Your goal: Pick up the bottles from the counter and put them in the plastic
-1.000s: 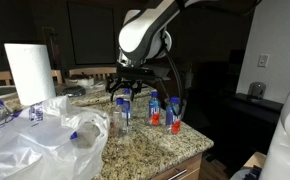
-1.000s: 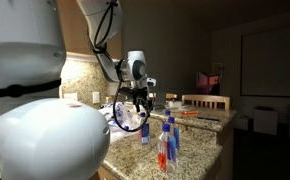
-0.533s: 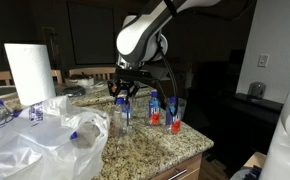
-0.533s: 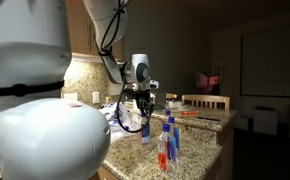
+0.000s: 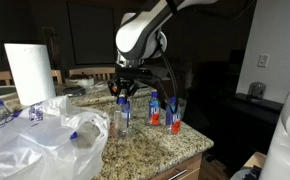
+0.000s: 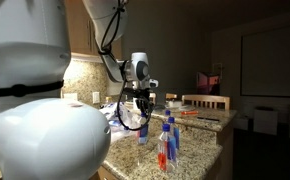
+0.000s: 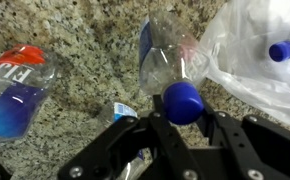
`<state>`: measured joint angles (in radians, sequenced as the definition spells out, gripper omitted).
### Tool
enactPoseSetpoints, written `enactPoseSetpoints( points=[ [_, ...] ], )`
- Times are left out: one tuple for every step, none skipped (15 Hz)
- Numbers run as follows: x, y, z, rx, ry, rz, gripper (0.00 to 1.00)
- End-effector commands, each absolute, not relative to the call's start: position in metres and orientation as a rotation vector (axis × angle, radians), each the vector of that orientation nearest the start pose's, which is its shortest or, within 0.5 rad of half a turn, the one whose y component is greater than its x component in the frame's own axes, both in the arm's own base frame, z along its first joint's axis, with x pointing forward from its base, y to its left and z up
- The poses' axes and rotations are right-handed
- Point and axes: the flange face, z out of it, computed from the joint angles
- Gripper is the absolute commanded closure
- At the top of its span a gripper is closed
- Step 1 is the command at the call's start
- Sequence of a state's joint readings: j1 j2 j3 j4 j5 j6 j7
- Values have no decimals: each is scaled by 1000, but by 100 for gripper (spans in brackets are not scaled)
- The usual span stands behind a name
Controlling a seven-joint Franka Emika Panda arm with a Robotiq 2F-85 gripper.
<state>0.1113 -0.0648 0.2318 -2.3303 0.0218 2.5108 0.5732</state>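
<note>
A clear bottle (image 7: 170, 60) with a blue cap (image 7: 182, 102) stands upright on the speckled granite counter (image 5: 145, 148). My gripper (image 7: 182, 112) comes straight down over this bottle (image 5: 123, 115), and its fingers (image 7: 153, 128) press the cap from both sides. Two more bottles (image 5: 154, 110) (image 5: 173, 115) with blue and red labels stand just beside it, seen in the wrist view as a red-labelled bottle (image 7: 15, 85). The crinkled plastic (image 5: 45, 145) lies on the other side of the held bottle, and a blue-capped bottle (image 7: 282, 50) shows inside the plastic (image 7: 255, 60). In an exterior view the gripper (image 6: 142, 108) hangs over the bottle (image 6: 141, 130).
A tall white paper towel roll (image 5: 30, 72) stands behind the bag. A table and chairs (image 6: 200, 105) lie beyond the counter. The counter's edge (image 5: 190, 155) runs close to the outer bottles. A large white blurred object (image 6: 35, 130) fills one side of an exterior view.
The jaws were wide open above the bottle a second ago. They have since come together onto its blue cap. The arm has hardly moved.
</note>
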Motion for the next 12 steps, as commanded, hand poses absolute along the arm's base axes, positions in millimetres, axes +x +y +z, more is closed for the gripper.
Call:
enactPoseSetpoints(
  points=[
    [478, 168, 406, -3006, 416, -355, 91],
    [473, 163, 416, -2988, 432, -385, 91],
    [469, 159, 426, -2972, 444, -409, 91],
    [463, 154, 439, -2945, 453, -446, 91],
    [460, 151, 449, -2926, 460, -469, 91],
    [456, 150, 460, -2890, 451, -480, 91],
    [453, 149, 469, -2866, 461, -493, 91],
    [451, 153, 475, -2827, 452, -475, 91],
    [449, 154, 481, -2795, 449, -473, 91],
    [449, 159, 483, -2752, 429, -449, 91],
    [447, 164, 485, -2723, 419, -428, 91],
    [448, 169, 484, -2691, 400, -408, 91]
  ],
)
